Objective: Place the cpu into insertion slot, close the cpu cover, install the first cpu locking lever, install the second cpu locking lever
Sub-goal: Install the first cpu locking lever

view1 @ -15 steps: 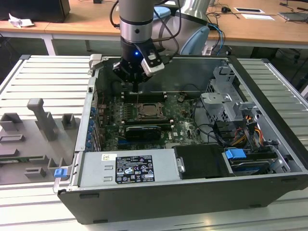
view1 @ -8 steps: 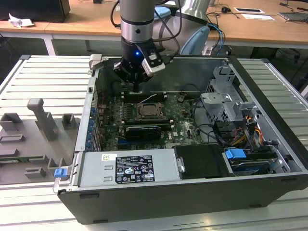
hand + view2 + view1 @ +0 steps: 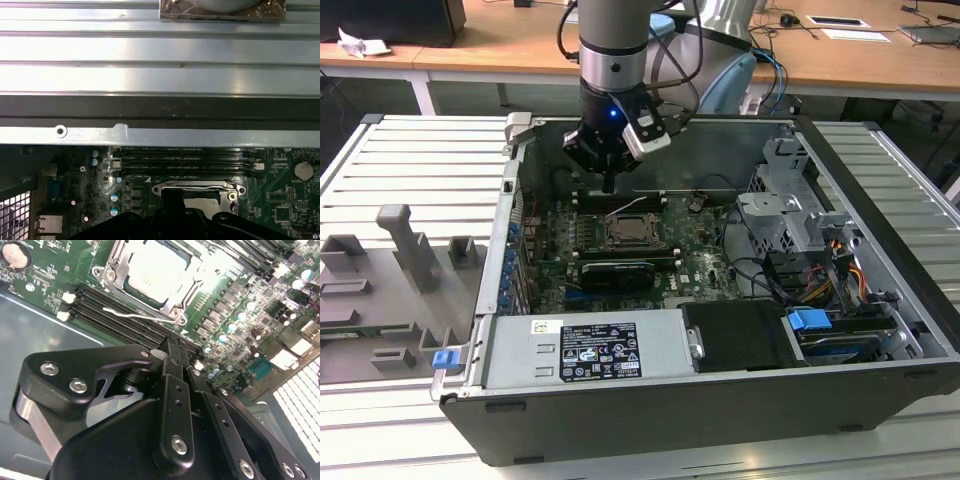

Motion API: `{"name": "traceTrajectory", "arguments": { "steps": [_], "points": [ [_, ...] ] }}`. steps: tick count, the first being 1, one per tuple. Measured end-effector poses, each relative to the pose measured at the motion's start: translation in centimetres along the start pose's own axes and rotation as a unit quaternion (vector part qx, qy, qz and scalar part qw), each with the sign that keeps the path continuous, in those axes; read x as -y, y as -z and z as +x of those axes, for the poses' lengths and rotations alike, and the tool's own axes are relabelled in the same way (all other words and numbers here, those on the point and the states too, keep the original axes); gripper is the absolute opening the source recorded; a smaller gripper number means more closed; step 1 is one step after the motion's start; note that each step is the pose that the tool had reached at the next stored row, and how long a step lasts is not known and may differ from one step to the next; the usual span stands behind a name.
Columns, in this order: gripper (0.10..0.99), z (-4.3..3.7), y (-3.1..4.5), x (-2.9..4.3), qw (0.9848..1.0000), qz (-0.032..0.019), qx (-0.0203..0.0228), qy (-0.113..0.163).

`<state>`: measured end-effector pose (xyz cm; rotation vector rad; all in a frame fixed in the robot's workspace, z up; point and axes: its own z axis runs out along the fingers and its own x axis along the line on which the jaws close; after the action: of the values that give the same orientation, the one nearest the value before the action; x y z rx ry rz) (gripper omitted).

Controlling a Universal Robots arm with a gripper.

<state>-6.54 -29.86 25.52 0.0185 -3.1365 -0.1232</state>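
Black pincer [image 3: 175, 347] fingers are sitting pressed together, carrying nothing that you can see. In the exterior view the tip is hanging over the memory slots [image 3: 95, 305], just beside the socket. Whether it is touching the board, I cannot tell.

Closest to the tip, a thin pale locking lever [image 3: 131, 314] is standing raised at a slant from the socket's edge. It is not tucked under any catch. Its long axis is running at an angle to the slots and to the nearest socket edge.

Beyond it, the cpu [image 3: 157, 270] is lying flat in the socket with its metal top facing up. Being square, it is offering you no real long axis, and its sides are lining up with the slots. The cpu cover [image 3: 119, 282] is resting down around it as a frame. The socket is sitting about mid-board on the motherboard [image 3: 40, 285], toward the far wall of the case [image 3: 620, 400] in the exterior view.

You are risking three things here:
- **Slipping off:** the lever is a springy wire, so closed tips meeting it off-centre are likely to slide off.
- **Striking parts:** a slip would be sending the tips into the slot latches or the small capacitors nearby.
- **Uneven clamping:** if the cover is not lying fully flat, forcing the lever down would be loading the chip unevenly.
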Motion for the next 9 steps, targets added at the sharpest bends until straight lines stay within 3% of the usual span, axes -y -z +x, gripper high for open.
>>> {"name": "traceTrajectory", "arguments": {
  "steps": [1,4,6,9],
  "points": [
    [0.106,0.0,-0.16,0.02,1.0,0.0002,0.0047,0.001],
    [0.106,0.12,-0.25,0.06,0.9996,0.0004,0.0277,0.006],
    [0.106,0.12,-0.29,0.06,0.9995,0.0003,0.0302,0.006],
    [0.106,0.12,-0.36,0.06,0.9995,0.0003,0.0303,0.006]
  ]
}}
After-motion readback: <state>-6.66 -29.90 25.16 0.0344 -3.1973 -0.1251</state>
